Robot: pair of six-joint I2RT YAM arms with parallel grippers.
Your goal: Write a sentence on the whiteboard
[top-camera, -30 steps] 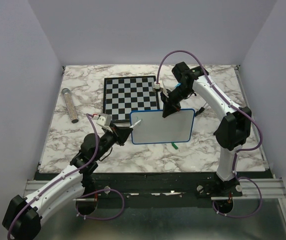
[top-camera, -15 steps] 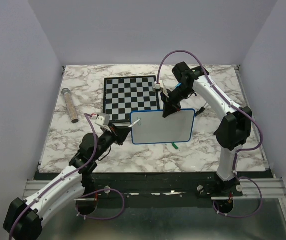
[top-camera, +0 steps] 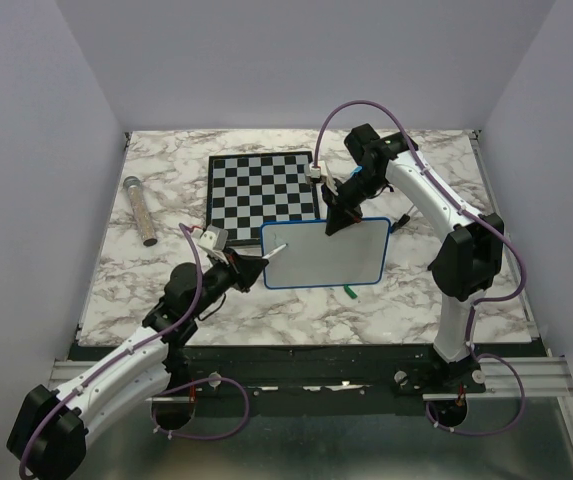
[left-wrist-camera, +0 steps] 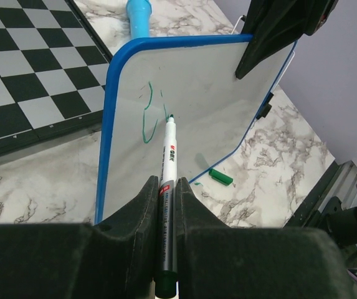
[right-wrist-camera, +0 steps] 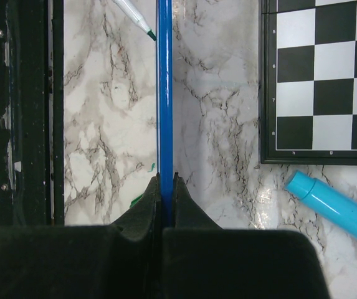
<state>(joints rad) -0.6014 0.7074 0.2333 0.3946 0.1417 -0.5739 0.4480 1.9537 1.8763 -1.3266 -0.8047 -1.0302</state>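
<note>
Right tool (right-wrist-camera: 166,179) pinches whiteboard (left-wrist-camera: 215,87) rim, likely steadying it tilted for writing. Left tool (left-wrist-camera: 167,187) clamps marker (left-wrist-camera: 169,149); tip ahead touches the barely started sentence (left-wrist-camera: 146,118).

We see small red print on the white marker (left-wrist-camera: 167,168), but it is too tiny for us to read. On the whiteboard (left-wrist-camera: 215,81) there are a few green strokes (left-wrist-camera: 144,119). They make no word we can read. Along the rim of the checkered board (right-wrist-camera: 315,75) we read the tiny letters h, g and f.
</note>
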